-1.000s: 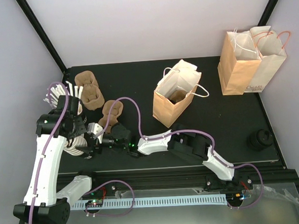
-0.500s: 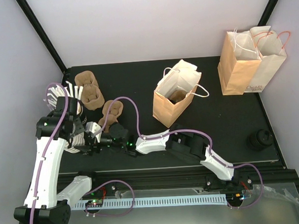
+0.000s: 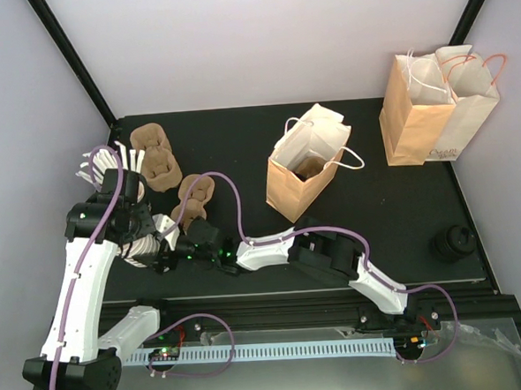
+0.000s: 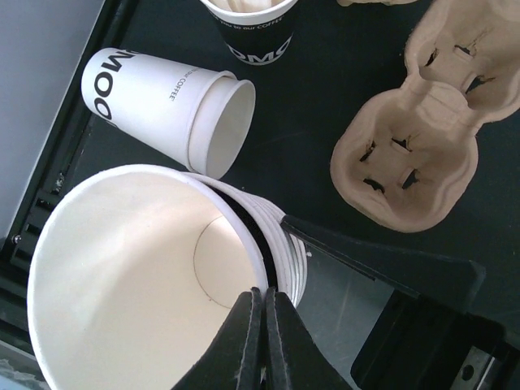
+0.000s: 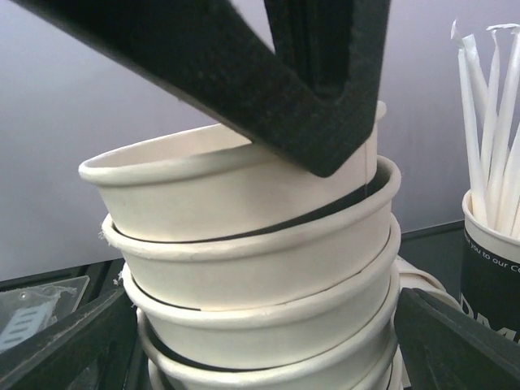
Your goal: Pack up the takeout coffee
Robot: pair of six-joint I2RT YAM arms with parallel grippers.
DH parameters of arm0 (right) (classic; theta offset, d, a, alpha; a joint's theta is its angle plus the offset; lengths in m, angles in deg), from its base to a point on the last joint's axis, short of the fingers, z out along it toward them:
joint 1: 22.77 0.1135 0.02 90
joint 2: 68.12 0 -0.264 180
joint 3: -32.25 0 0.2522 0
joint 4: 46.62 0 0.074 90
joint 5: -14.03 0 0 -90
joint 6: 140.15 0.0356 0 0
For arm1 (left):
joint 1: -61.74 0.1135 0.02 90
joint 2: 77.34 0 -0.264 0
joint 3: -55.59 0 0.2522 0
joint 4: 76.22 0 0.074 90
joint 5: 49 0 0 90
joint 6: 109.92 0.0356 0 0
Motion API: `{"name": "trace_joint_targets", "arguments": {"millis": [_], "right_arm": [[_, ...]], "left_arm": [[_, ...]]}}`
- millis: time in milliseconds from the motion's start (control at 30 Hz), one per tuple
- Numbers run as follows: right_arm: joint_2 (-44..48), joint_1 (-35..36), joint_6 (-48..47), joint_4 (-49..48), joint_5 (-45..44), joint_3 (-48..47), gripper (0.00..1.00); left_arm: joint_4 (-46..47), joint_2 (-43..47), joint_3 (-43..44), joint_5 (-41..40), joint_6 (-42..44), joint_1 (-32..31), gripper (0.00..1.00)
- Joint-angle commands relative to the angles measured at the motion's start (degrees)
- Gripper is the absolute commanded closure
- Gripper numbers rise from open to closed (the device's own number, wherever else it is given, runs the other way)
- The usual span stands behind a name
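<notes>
- A stack of glossy black round lids stands untouched, far right of the stack of lidless white paper cups (image 4: 297, 272).
- The right gripper (image 5: 260, 341) has been advanced to that stack, so packing is judged not begun.
- The left gripper (image 4: 264, 299) is clamped on the rim of the tilted top cup (image 4: 122, 268).
- The right fingers are spread wide beside the stack; contact cannot be told.

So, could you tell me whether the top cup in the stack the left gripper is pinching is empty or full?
Empty: the top cup shows its bare white bottom, with the left gripper closed on its rim.
</notes>
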Motion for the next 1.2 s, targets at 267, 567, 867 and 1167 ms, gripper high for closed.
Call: {"name": "trace_joint_targets", "arguments": {"millis": [267, 567, 867, 1167], "right_arm": [[0.52, -0.99, 1.75, -0.23, -1.73, 3.13, 0.11], [-0.11, -1.85, 2.97, -0.33, -0.78, 2.53, 0.11], [-0.19, -2.05, 2.17, -0.81, 0.56, 2.4, 0.12], [-0.18, -2.06, 1.66, -0.91, 0.87, 2.72, 0.12]], "left_arm": [[-1.75, 0.09, 2.0, 0.84, -0.29, -0.16, 0.99], [-2.45, -0.82, 3.84, 0.03, -0.36, -0.22, 0.98], [-3.97, -1.59, 6.63, -0.57, 0.21, -0.24, 0.98], [-6.67, -1.11, 9.56, -4.22, 0.76, -0.16, 0.98]]}}
